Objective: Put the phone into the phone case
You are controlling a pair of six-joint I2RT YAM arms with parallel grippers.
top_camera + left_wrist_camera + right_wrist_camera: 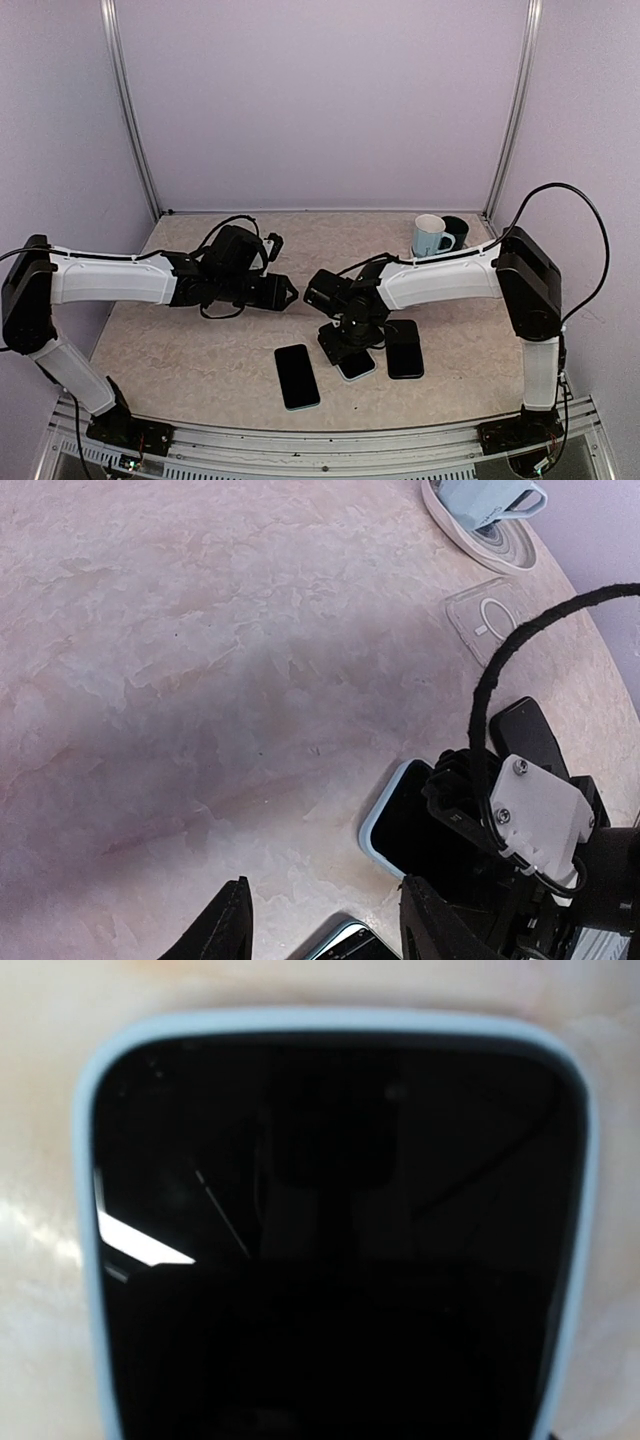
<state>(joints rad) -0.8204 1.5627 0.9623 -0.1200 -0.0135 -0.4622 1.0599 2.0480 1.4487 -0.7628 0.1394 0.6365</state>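
Observation:
A black phone with a light-blue frame lies flat on the table. My right gripper (346, 342) is right on top of it, pressing close. The right wrist view is filled by the phone's black screen (330, 1210) and light-blue rim (90, 1260); my own fingers do not show against it. The left wrist view shows the same phone (395, 820) under the right gripper (500, 860). My left gripper (286, 292) hovers open and empty to the left, its fingers (232, 925) apart above bare table.
A second phone (297, 376) lies at the front left, and a black phone (404, 348) lies to the right. A clear case with a ring (488, 620) lies near a saucer (500, 550). A light-blue mug (430, 237) and a black mug (457, 232) stand at the back right.

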